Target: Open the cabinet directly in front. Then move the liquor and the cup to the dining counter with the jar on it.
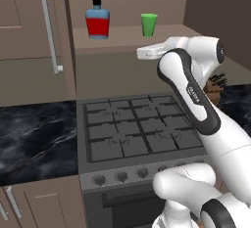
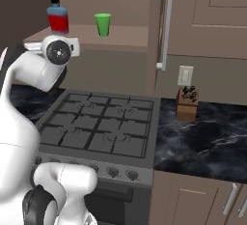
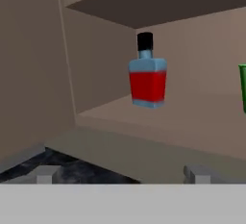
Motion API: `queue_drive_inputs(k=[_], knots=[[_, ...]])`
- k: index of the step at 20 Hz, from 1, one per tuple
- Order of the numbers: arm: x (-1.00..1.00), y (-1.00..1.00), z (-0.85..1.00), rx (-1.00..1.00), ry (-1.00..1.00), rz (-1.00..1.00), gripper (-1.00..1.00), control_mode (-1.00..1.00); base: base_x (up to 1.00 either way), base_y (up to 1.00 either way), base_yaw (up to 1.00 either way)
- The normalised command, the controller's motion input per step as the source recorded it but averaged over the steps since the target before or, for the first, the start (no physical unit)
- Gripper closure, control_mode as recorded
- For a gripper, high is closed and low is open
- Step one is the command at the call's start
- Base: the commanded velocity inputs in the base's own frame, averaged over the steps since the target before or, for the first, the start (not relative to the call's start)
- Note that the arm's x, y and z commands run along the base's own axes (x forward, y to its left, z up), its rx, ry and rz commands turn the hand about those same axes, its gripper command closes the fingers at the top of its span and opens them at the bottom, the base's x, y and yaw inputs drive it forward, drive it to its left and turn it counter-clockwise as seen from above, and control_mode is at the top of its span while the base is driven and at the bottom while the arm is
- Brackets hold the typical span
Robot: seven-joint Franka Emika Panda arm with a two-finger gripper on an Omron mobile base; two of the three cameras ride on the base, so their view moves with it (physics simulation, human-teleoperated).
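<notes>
The cabinet (image 1: 29, 26) stands open, its doors swung out to both sides (image 2: 207, 16). On its lower shelf (image 1: 122, 43) the liquor (image 1: 97, 22) (image 2: 58, 20) (image 3: 148, 81) stands upright, pale blue with a red label and black cap. The green cup (image 1: 149, 25) (image 2: 102, 24) (image 3: 243, 86) stands to its right, apart from it. My gripper (image 3: 122, 175) is open and empty, hovering in front of and just below the shelf edge, facing the liquor. The white hand (image 1: 149, 52) (image 2: 58, 50) hangs over the back of the stove. The dining counter and the jar are out of view.
A grey gas stove (image 1: 137, 129) lies under the arm, with black marble worktop on both sides (image 1: 34, 139) (image 2: 207, 137). A wooden knife block (image 2: 187, 102) stands right of the stove below a wall socket (image 2: 185, 76). Long silver door handles (image 1: 49, 26) (image 2: 166, 26) flank the opening.
</notes>
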Motion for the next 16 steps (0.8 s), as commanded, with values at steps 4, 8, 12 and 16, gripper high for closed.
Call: queue_drive_inputs(k=[4, 8, 12, 16], knots=[[0.0, -0.3, 0.44, 0.04, -0.11, -0.02, -1.0, -1.0, 0.0, 0.0, 0.0], [0.0, -0.16, 0.46, 0.05, -0.05, 0.0, -1.0, -1.0, 0.0, 0.0, 0.0], [0.07, 0.0, 0.28, 0.01, 0.0, 0.0, -1.0, -1.0, 0.0, 0.0, 0.0], [0.13, 0.0, 0.48, 0.0, 0.01, 0.0, -1.0, -1.0, 0.0, 0.0, 0.0]])
